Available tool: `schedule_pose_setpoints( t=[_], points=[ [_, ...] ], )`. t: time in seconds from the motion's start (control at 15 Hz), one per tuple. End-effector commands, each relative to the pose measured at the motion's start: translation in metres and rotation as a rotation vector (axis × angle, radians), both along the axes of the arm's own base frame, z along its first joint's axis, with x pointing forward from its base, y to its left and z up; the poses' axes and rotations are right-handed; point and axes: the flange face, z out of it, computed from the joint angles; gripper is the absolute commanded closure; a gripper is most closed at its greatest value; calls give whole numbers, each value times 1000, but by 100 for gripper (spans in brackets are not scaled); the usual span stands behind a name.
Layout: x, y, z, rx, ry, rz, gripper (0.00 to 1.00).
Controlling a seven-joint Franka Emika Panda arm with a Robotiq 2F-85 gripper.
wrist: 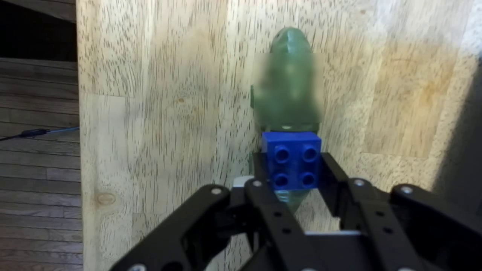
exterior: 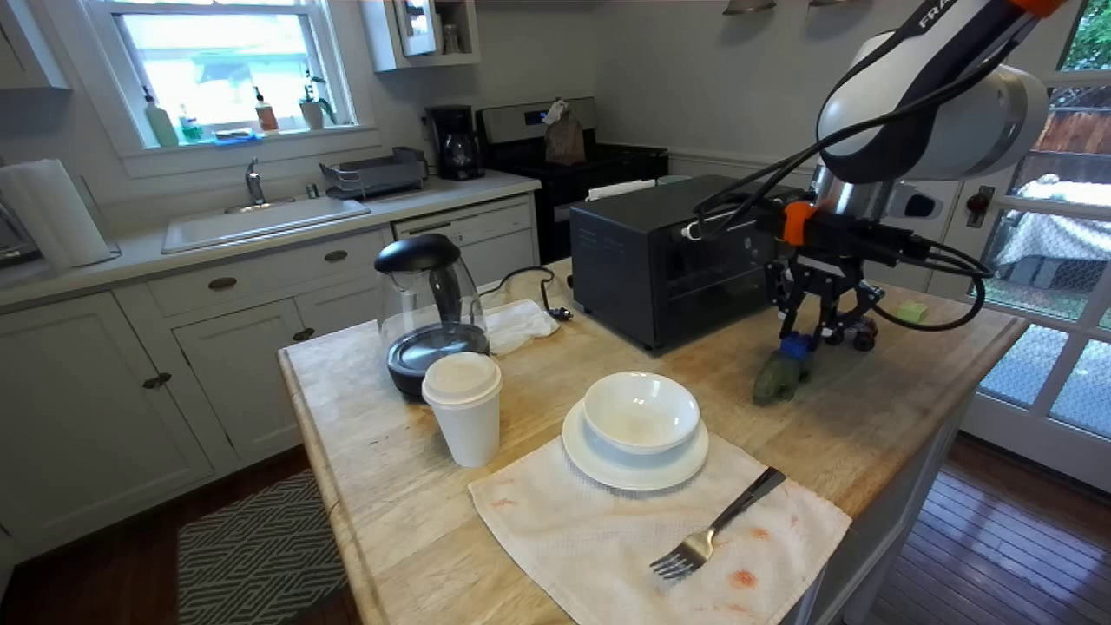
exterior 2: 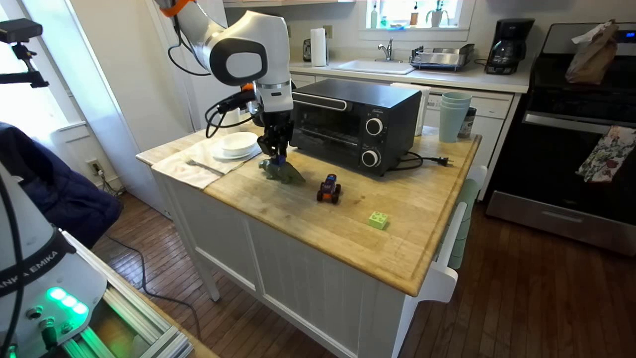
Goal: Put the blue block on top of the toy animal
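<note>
The blue block (wrist: 292, 162) is between the two fingers of my gripper (wrist: 293, 167) in the wrist view, studs up, with a finger against each side. The green toy animal (wrist: 290, 82) lies under it, its long body reaching ahead of the block and its narrow tail partly hidden below. In both exterior views the blue block (exterior: 796, 345) (exterior 2: 279, 160) is at the top of the back of the toy animal (exterior: 775, 379) (exterior 2: 284, 172), with my gripper (exterior 2: 278, 151) above. The block and back touch.
The black toaster oven (exterior 2: 348, 124) stands close beside the gripper. A toy truck (exterior 2: 329, 189) and a light green block (exterior 2: 378, 220) are on the wooden table. A bowl (exterior: 642, 412) on a plate, a fork (exterior: 716, 529), a paper cup (exterior: 464, 408) and a kettle (exterior: 434, 317) are there too.
</note>
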Motion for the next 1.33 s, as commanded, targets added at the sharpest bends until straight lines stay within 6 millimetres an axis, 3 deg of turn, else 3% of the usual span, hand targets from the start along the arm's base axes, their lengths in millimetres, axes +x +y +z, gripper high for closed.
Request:
schedule_pose_setpoints(
  t=[0.0,0.33,0.93,1.27],
  points=[
    [2,2,-2,8,5,-10,33],
    [2,2,-3,7,7,-8,0],
    [1,3,-3,11,18,-1,0],
    [-3,9,19,-32,14,183,0]
  ],
)
